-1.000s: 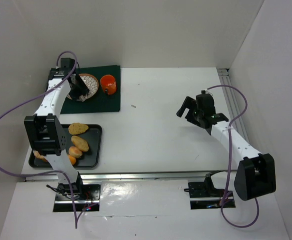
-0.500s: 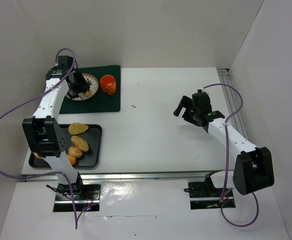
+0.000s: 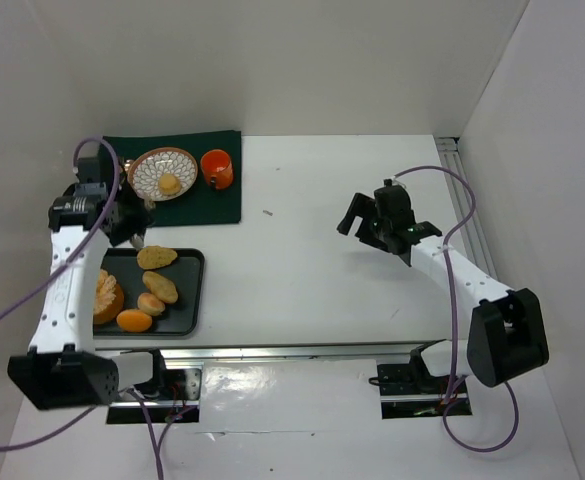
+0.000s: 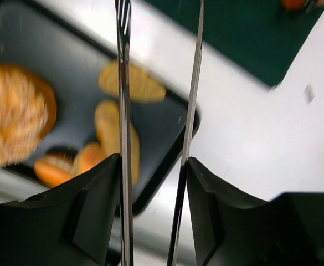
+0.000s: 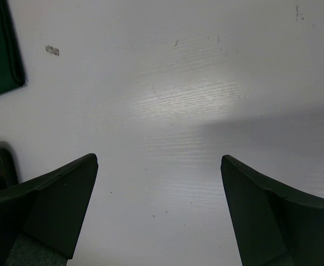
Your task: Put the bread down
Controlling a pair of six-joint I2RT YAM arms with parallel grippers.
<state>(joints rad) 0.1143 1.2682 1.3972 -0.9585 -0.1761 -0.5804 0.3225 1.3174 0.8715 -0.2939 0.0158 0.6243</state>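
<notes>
Hovering over the black tray point(image 3: 194, 262), the left end effector point(image 3: 137, 238) is part-open and holding metal tongs. The bread point(image 3: 157, 257) lies just beside it; one roll point(image 3: 169, 184) sits on the plate point(image 3: 144, 165). Right end effector point(image 3: 355, 216) wide; no legible writing.

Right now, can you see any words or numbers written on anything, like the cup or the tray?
No readable text anywhere.
Orange mug: plain, no writing seen.
Patterned plate: only a dotted pattern, no letters.
Black tray: no label.
Green mat: plain.
Small mark on the white table: too small to tell whether it is writing.

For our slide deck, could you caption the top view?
One small tan bread roll sits on the patterned round plate; more wait in the black tray.
</notes>
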